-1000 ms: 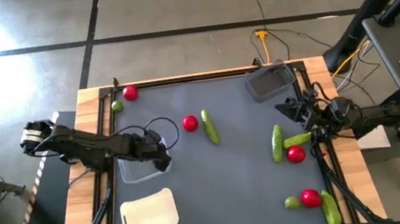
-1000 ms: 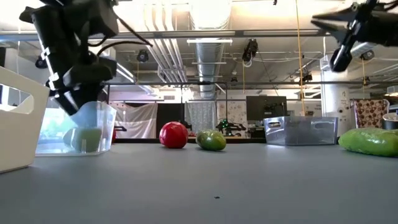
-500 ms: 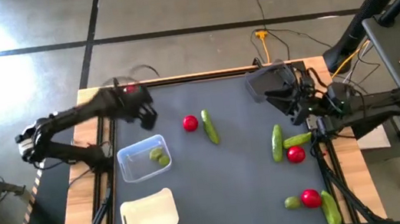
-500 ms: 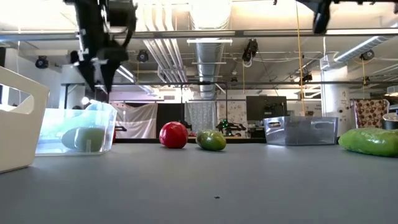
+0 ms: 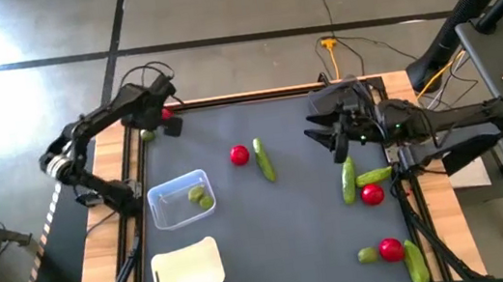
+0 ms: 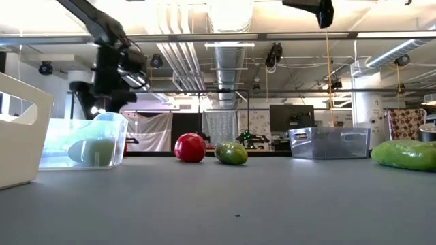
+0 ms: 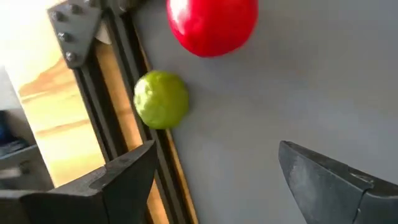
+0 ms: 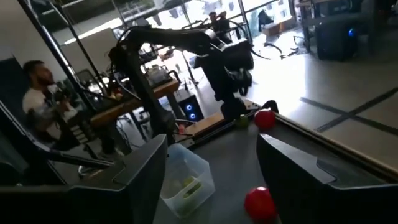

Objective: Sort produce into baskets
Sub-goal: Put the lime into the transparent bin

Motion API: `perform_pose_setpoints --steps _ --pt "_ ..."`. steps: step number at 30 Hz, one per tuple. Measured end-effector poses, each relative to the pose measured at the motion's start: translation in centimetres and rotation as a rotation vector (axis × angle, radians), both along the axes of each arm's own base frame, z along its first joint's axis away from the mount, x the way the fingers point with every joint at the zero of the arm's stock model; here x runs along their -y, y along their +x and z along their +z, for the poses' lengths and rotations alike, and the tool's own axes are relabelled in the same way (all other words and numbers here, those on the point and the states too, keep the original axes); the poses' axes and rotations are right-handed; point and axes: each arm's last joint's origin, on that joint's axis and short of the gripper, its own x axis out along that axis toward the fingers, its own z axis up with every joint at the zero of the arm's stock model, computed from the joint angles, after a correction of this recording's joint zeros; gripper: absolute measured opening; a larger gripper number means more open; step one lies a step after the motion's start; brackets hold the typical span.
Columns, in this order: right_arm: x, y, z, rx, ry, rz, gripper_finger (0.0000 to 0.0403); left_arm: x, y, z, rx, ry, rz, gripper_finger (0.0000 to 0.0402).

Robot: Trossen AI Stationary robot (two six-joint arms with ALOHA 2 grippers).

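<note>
— Where are the baskets?
— The clear basket (image 5: pixel 179 199) sits left of the middle and holds two olive-green limes (image 5: pixel 202 198). The cream-white basket (image 5: pixel 188 269) lies nearer the front, and the dark grey basket (image 5: pixel 340 102) sits at the far right.

— And the loose produce?
— At the far left corner, a red tomato (image 5: pixel 170 116) lies just beside a lime (image 5: pixel 146 133). Mid-tabletop, another tomato (image 5: pixel 240 155) lies beside a slim cucumber (image 5: pixel 264 159). On the right, two cucumbers (image 5: pixel 348 180) lie near a tomato (image 5: pixel 372 194). At the front right, a lime (image 5: pixel 368 255), tomato (image 5: pixel 390 250) and cucumber (image 5: pixel 415 263) cluster.
</note>
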Motion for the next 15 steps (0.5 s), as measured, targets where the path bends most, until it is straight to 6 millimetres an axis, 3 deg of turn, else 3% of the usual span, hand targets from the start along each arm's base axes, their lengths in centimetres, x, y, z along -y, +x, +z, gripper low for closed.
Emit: perform_pose_setpoints --steps 6,15 --pt "0.0 -0.3 1.2 0.008 -0.031 0.002 0.0256 -2.5 1.3 -1.9 -0.217 -0.170 -0.173 0.0306" --pt "-0.3 -2.0 0.3 -0.125 0.056 0.014 0.0264 -5.4 2.5 -5.1 -0.388 -0.376 -0.343 0.0300"
